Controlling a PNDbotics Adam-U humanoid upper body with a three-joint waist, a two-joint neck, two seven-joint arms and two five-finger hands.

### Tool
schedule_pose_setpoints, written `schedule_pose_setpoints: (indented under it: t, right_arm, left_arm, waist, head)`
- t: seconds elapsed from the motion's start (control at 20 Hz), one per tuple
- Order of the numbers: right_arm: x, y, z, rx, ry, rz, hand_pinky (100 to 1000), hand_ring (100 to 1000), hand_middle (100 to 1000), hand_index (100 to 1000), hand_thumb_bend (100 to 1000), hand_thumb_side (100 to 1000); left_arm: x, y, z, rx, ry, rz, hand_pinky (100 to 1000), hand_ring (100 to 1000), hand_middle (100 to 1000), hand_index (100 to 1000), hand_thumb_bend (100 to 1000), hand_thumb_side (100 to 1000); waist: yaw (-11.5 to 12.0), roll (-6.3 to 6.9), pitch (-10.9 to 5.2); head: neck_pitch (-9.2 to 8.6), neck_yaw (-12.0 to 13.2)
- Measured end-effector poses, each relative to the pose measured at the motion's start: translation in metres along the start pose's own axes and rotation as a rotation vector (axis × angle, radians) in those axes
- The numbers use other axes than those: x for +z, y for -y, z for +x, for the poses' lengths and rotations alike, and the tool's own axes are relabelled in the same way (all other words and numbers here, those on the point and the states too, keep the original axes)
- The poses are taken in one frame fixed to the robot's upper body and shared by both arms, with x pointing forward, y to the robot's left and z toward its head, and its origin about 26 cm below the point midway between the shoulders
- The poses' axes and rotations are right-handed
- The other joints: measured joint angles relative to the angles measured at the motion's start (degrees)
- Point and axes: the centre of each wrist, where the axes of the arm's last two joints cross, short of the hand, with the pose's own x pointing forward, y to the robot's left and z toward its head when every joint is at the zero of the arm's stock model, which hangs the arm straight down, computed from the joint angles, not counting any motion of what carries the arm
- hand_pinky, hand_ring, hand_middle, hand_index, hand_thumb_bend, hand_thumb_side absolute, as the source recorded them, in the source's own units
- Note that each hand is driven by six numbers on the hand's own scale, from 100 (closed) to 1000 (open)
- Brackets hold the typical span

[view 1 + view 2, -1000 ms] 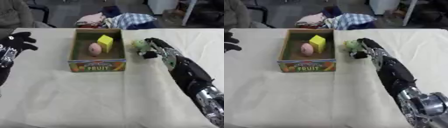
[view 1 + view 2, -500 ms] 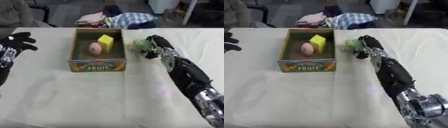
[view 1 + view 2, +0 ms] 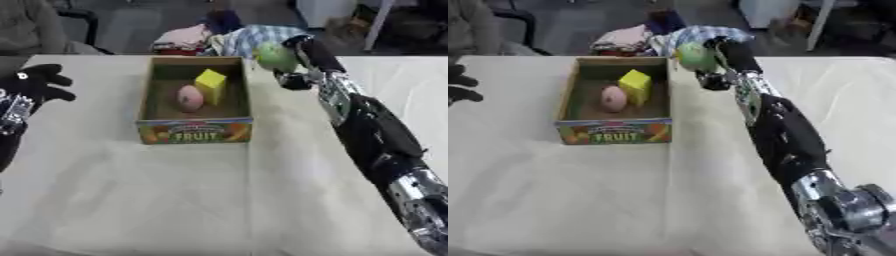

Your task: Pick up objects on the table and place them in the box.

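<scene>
The green fruit is up off the table, held in the right hand just beyond the box's far right corner, at about the height of the rim or a little above it. The fingers look curled round the fruit from the right and behind, though the blur at that spot makes the exact hold hard to read. The box, with FRUIT printed on its front wall, stands mid-table and already holds a pink egg-shaped thing and a yellow block, the two side by side toward the centre and right. The step in hand seems to be the carry: the fruit is lifted but not yet over the opening. The next move calls for a short shift to the left so that the fruit hangs above bare floor of the box, likely the far or left part, clear of the block, and then a lowering before the fingers let go. The left hand waits at the table's left edge, fingers spread, holding nothing.
</scene>
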Motion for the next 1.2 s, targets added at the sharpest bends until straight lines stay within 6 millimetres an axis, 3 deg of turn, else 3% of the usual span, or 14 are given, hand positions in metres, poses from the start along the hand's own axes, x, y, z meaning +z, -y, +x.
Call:
schedule_pose_setpoints:
  t: [0.2, 0.5, 0.6, 0.7, 0.9, 1.0, 1.2]
  right_arm:
    - [-0.012, 0.004, 0.025, -0.018, 0.115, 0.018, 598, 551, 351, 441, 195, 168]
    - [-0.017, -0.019, 0.054, -0.036, 0.201, 0.117, 612, 570, 388, 496, 187, 260]
    - [-0.016, -0.032, 0.063, -0.040, 0.217, 0.161, 627, 588, 443, 564, 196, 321]
    - [-0.013, -0.045, 0.069, -0.039, 0.233, 0.207, 659, 624, 522, 712, 211, 412]
    - [-0.008, -0.061, 0.076, -0.033, 0.274, 0.296, 737, 756, 793, 911, 272, 601]
    - [-0.008, -0.062, 0.076, -0.034, 0.293, 0.325, 778, 808, 880, 965, 325, 691]
    - [-0.010, -0.056, 0.076, -0.053, 0.327, 0.342, 802, 864, 937, 983, 394, 751]
  left_arm:
    - [0.000, 0.000, 0.000, 0.001, 0.000, -0.001, 863, 668, 681, 844, 318, 801]
    - [0.000, 0.000, 0.000, 0.002, 0.002, -0.007, 864, 669, 680, 844, 317, 801]
    - [-0.001, 0.001, 0.000, 0.006, 0.003, -0.008, 864, 670, 680, 844, 316, 801]
    - [-0.001, 0.002, 0.000, 0.013, 0.006, -0.010, 864, 670, 681, 844, 316, 801]
    - [-0.001, 0.003, 0.000, 0.014, 0.005, -0.013, 865, 671, 681, 844, 315, 802]
    - [-0.001, 0.003, 0.000, 0.015, 0.005, -0.013, 865, 671, 681, 844, 314, 802]
    - [-0.001, 0.003, 0.000, 0.015, 0.005, -0.012, 865, 672, 681, 844, 315, 801]
  waist:
    - [0.1, -0.20, -0.04]
    - [0.7, -0.11, -0.28]
    - [0.8, 0.04, -0.32]
    - [0.9, 0.16, -0.32]
    - [1.0, 0.19, -0.33]
    - [0.9, 0.19, -0.35]
    - [0.7, 0.16, -0.38]
  head:
    - [0.00, -0.2]
    - [0.00, -0.7]
    - [0.00, -0.9]
    - [0.00, -1.0]
    - [0.00, -1.0]
    - [0.00, -1.0]
    - [-0.01, -0.9]
